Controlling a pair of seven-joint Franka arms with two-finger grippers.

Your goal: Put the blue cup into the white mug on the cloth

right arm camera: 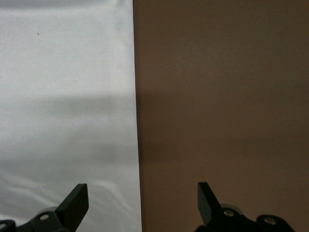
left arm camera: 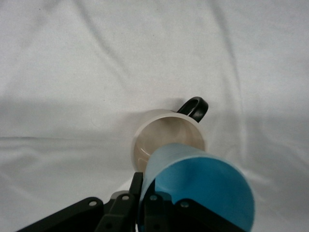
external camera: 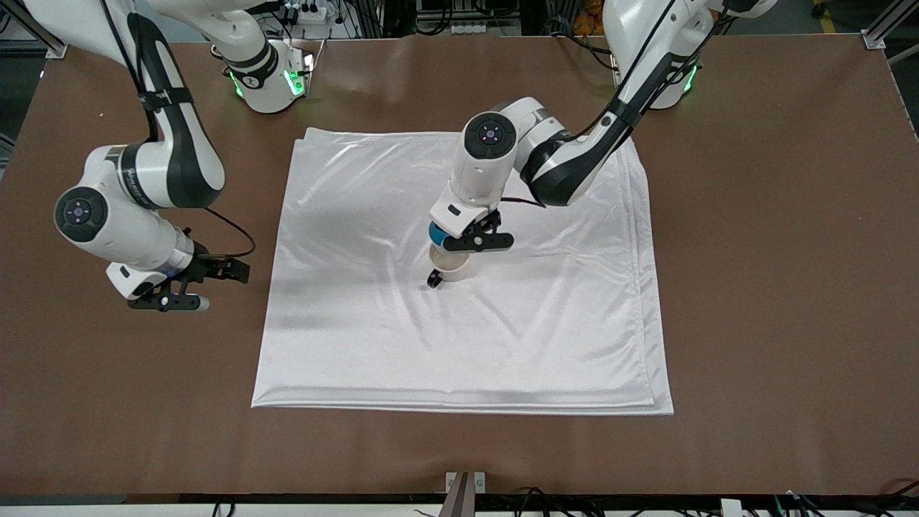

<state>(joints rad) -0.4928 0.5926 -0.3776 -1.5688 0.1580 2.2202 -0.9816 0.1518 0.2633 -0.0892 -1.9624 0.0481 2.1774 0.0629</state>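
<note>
The left gripper [external camera: 470,240] pinches the blue cup [left arm camera: 200,188] just over the white mug [left arm camera: 166,140] on the cloth [external camera: 459,345] — centre it, lower straight, then release. The right gripper [external camera: 169,298] moves spread over the table [external camera: 775,251].

Brown table [external camera: 775,287] w/ white cloth [external camera: 359,345] flat on it, mid-table.

My right gripper [right arm camera: 142,205] hangs with fingers [right arm camera: 75,203] spread wide — under them the cloth [right arm camera: 63,106] meets the bare brown table [right arm camera: 222,96] along a straight edge.
</note>
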